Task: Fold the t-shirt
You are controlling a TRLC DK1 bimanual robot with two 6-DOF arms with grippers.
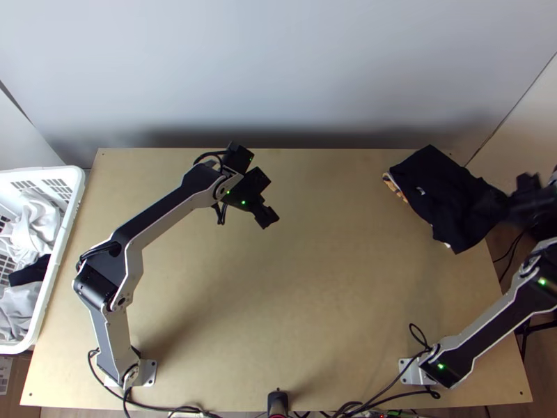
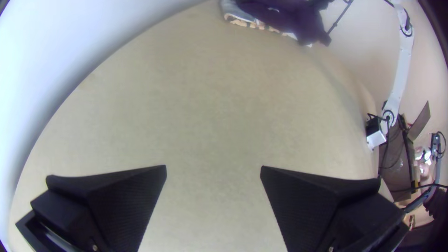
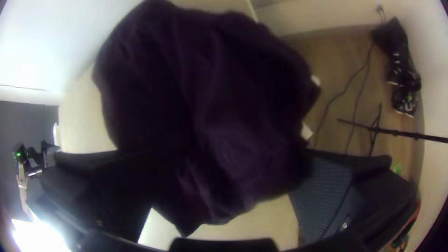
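Your right gripper (image 1: 523, 198) is at the table's right edge, its fingers spread wide, with the dark t-shirt (image 1: 445, 191) reaching across the space between them in its wrist view; whether either finger touches the cloth, you cannot tell. From that gripper the t-shirt extends inward and toward the far side of the table (image 1: 334, 279). It looks nearly black in the top view and purplish-black close up, bunched into a compact, uneven bundle with soft creases and a ragged outline, and you cannot make out a collar or sleeves. Its long axis runs diagonally: the broader end points at your right gripper and the near right, the narrower end toward the back edge, slightly inward. Past the bundle's inner side from the same gripper, a patterned cloth edge (image 1: 394, 187) sticks out from under it. Well apart, across bare wood, your left gripper (image 1: 270, 200) is over the left half of the table, its fingers spread with nothing between them. Farther out, beyond that gripper at the left edge, you have a white basket (image 1: 69, 216) holding pale clothes (image 1: 36, 223) and a dark cloth (image 1: 29, 272).
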